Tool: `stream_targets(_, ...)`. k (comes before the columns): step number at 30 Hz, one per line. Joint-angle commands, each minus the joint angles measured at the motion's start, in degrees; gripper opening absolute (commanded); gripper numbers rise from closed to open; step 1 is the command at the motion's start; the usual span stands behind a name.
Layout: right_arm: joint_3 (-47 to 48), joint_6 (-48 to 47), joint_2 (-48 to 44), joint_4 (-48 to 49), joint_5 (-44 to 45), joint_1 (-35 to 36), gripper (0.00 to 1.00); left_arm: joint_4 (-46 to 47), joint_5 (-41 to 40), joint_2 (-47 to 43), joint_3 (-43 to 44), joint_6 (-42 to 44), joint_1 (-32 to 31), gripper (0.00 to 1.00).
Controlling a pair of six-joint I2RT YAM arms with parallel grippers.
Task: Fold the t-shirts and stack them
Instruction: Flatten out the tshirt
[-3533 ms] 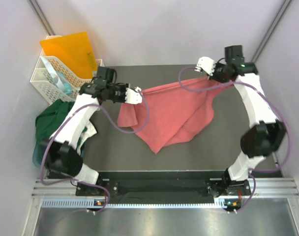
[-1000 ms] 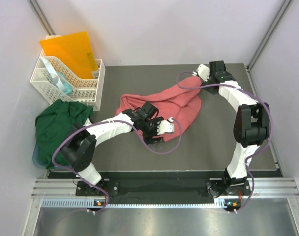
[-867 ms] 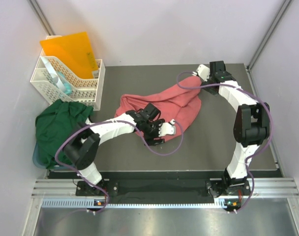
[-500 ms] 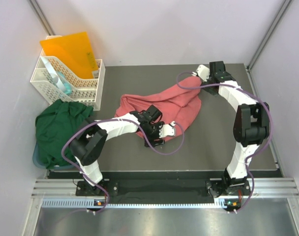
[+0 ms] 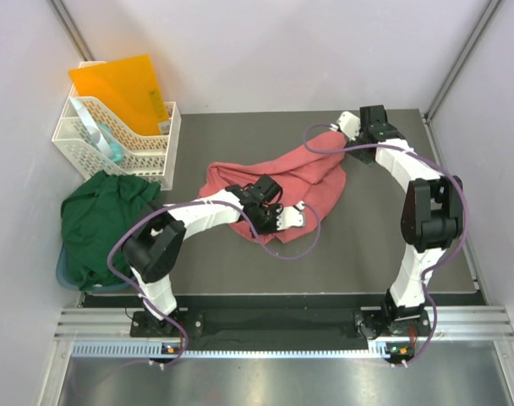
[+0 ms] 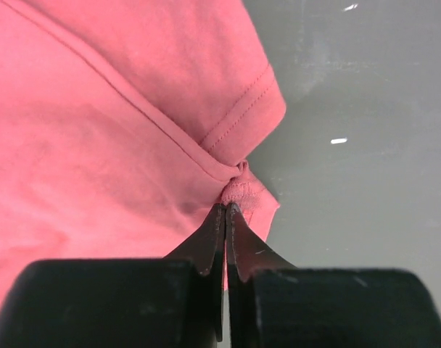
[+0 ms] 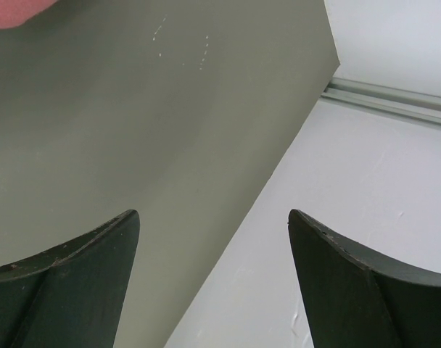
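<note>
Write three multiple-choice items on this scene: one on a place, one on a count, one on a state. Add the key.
1. Where does the green shirt lie?
A. far right corner
B. the middle
C. at the left, beside the basket

2. How many shirts are in view?
A. one
B. two
C. three

3. The left gripper is:
A. shut on the pink shirt's edge
B. wide open
C. shut on nothing

Key:
1 C, the top view shows it at the basket's near side.
2 B, one green and one pink.
3 A, the left wrist view shows cloth pinched between closed fingers.
</note>
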Motion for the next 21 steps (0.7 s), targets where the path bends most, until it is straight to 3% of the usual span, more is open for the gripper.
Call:
stream_targets(1, 2.0, 0.6, 0.9, 2.0, -0.3, 0.9, 0.83, -1.5, -2.2, -4.1, 1.8, 0.9, 0.1, 0.0)
stream_targets(4, 1.7, 0.3, 0.7, 2.1, -0.3, 0.7, 0.83, 0.9, -7.9, -7.4, 2.7, -0.2, 1.0, 0.0)
stream_targets(9, 1.2, 0.3, 0.7, 2.8, -0.3, 0.6, 0.84, 8.4, -24.4, -12.8, 5.4, -1.0, 2.3, 0.0)
stream_targets(16, 1.9, 1.4, 1.4, 3.0, -0.6, 0.7, 0.84, 15.2, -36.9, -14.9, 8.1, 4.5, 2.5, 0.0)
stream_targets(21, 2.9, 2.3, 2.4, 2.5, -0.9, 0.7, 0.84, 30.1, -49.2, -13.0, 7.6, 9.6, 3.9, 0.0)
